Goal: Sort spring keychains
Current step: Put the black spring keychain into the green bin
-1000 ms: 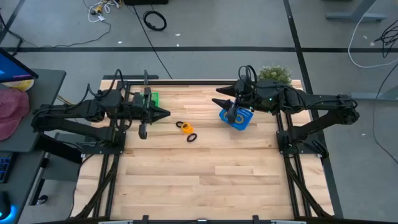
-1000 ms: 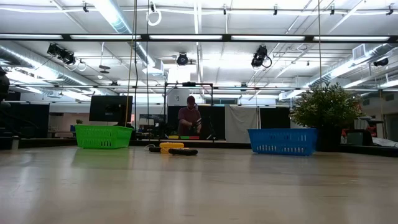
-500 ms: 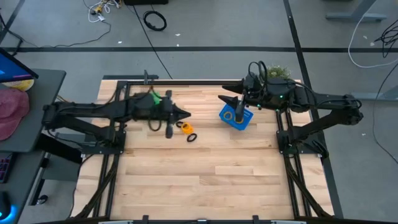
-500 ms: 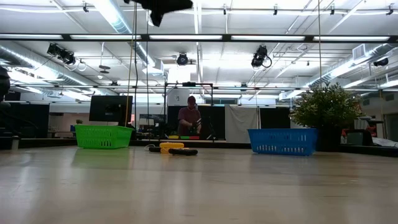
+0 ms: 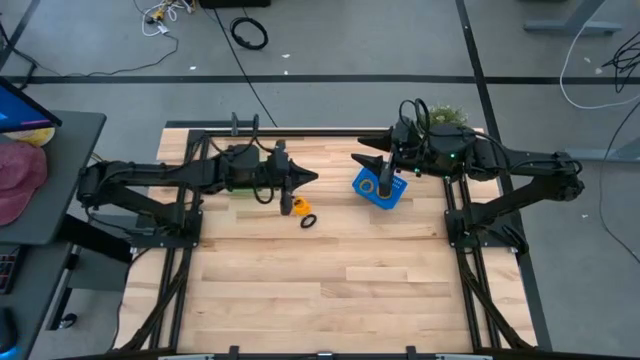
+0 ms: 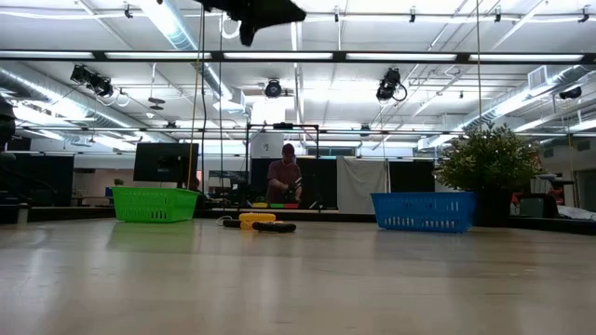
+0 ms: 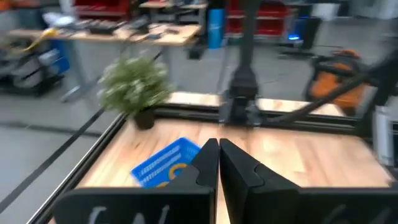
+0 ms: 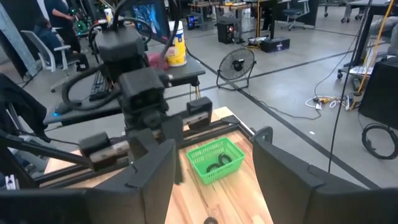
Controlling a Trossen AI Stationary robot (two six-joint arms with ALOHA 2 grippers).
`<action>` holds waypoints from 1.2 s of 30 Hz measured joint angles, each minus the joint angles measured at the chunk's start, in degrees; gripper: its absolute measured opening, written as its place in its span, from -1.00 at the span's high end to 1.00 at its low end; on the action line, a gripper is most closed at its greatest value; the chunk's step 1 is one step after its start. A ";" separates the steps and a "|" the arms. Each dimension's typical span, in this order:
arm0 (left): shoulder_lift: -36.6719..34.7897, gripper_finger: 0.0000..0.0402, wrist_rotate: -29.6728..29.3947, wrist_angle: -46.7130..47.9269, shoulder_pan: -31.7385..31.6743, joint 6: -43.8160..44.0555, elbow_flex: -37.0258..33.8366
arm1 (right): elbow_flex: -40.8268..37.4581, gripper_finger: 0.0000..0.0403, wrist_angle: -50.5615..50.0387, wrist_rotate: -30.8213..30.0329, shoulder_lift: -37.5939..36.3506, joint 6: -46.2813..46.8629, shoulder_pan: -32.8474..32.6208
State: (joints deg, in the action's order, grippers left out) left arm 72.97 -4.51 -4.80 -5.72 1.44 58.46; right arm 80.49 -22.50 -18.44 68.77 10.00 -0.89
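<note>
right wrist: black keychains [image 8: 219, 164] inside green basket [image 8: 214, 159] | high: hidden | left fingers [image 7: 217, 163] clenched, empty | right fingers [image 8: 271, 171] released over blue basket [image 5: 380, 188]

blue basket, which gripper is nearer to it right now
Right. The right gripper hangs directly over the blue basket, while the left gripper is off to its side, above the orange spring keychain.

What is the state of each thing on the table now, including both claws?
Left claw: shut, empty, above the loose keychains.
Right claw: open, empty, over the blue basket.
Orange keychain: lying on the table, not sorted.
Black keychain: lying on the table beside the orange one, not sorted.
Green basket: upright, holding something dark.
Blue basket: upright, something orange inside.
</note>
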 joint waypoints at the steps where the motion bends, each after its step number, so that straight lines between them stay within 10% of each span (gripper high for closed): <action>1: 0.31 0.93 -2.87 0.46 0.02 1.99 0.14 | 0.00 -0.08 0.01 0.00 0.00 0.00 0.00; 8: 2.64 0.97 -28.67 2.07 0.11 20.09 3.46 | 0.00 -0.08 0.02 -0.04 0.02 0.01 0.00; 13: 7.45 0.99 -34.83 24.14 -2.00 29.14 14.16 | 0.00 -0.08 -0.05 -0.11 0.02 0.04 0.07; 21: 15.12 0.99 -33.01 43.43 -6.88 38.12 27.08 | 0.00 -0.08 -0.06 -0.11 0.02 0.71 0.07; 36: 18.33 0.55 -14.95 58.16 -18.26 46.42 27.34 | 0.00 -0.08 -0.44 -0.11 0.07 1.53 0.07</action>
State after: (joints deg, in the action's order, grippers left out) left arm 91.30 -19.46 53.36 -23.98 47.86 85.80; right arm 80.49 -22.94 -18.55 68.84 11.53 -0.82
